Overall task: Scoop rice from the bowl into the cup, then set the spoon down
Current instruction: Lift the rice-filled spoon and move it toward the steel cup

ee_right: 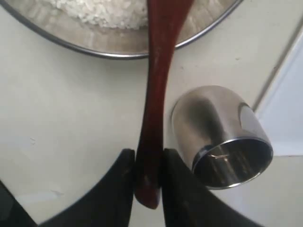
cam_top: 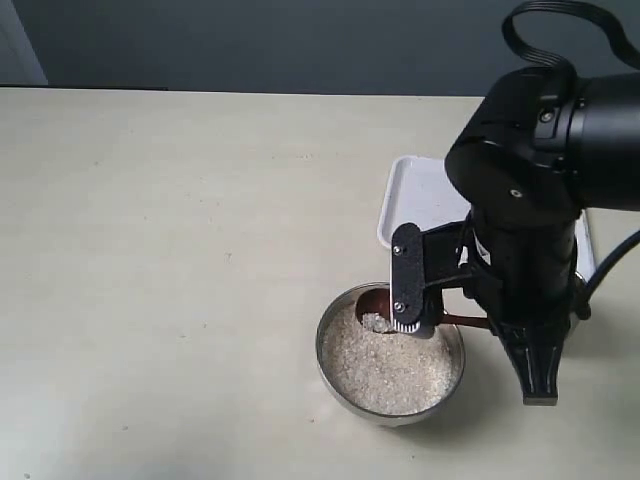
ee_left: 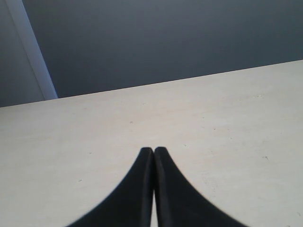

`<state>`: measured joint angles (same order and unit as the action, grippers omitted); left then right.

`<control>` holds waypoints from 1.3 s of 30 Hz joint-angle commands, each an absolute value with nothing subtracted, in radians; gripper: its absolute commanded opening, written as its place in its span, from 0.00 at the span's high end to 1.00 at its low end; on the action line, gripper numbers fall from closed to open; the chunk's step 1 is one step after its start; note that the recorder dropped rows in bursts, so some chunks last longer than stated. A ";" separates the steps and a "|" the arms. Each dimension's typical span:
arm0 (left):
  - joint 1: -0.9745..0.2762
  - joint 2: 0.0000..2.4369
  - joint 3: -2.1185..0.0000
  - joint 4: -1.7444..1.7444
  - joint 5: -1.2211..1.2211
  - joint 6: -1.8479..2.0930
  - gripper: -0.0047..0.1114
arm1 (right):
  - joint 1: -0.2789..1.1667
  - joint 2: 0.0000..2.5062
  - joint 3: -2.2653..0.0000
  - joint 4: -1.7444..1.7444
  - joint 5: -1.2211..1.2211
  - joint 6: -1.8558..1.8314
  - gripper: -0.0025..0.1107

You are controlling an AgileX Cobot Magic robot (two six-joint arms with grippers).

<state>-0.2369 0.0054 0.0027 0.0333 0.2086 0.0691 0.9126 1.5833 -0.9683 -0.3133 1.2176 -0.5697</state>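
The steel bowl (cam_top: 335, 375) holds a bed of white rice (cam_top: 385, 365). The reddish-brown wooden spoon (cam_top: 372, 302) has its head over the far side of the bowl with a small clump of grains on it. My right gripper (cam_top: 488, 322) is shut on the end of the spoon's handle (ee_right: 158, 85), with a finger on each side (ee_right: 149, 153). The right wrist view shows the steel cup (ee_right: 220, 137) close beside the handle, between the bowl's rim (ee_right: 118, 54) and the tray; the arm hides it in the exterior view. My left gripper (ee_left: 154, 150) is shut on nothing over bare table.
A white rectangular tray (cam_top: 420, 195) lies behind the bowl, partly under the right arm, and its edge (ee_right: 289, 118) runs just past the cup. The bulky black right arm (cam_top: 545, 150) overhangs the right side. The beige table (cam_top: 160, 260) stretches out to the left.
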 commanded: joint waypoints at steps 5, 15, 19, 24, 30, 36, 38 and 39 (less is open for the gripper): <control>-0.242 0.000 0.000 0.031 0.205 0.064 0.96 | 0.906 1.572 -0.972 -0.259 1.221 -0.580 0.98; -0.242 0.000 0.000 0.031 0.205 0.064 0.96 | 0.871 1.572 -0.972 -0.267 1.221 -0.580 0.98; -0.242 0.000 0.000 0.031 0.203 0.064 0.96 | 0.807 1.563 -0.972 -0.267 1.221 -0.583 0.98; -0.242 0.000 0.000 0.031 0.203 0.064 0.96 | 0.776 1.546 -0.972 -0.267 1.221 -0.585 0.98; -0.242 0.000 0.000 0.031 0.203 0.064 0.96 | 0.768 1.541 -0.972 -0.284 1.221 -0.585 0.98; -0.242 0.000 0.000 0.031 0.203 0.064 0.96 | 0.735 1.541 -0.972 -0.282 1.221 -0.585 0.98; -0.242 0.000 0.000 0.031 0.203 0.064 0.96 | 0.707 1.537 -0.972 -0.282 1.221 -0.585 0.98; -0.242 0.000 0.000 0.031 0.203 0.064 0.96 | 0.694 1.534 -0.972 -0.282 1.221 -0.585 0.98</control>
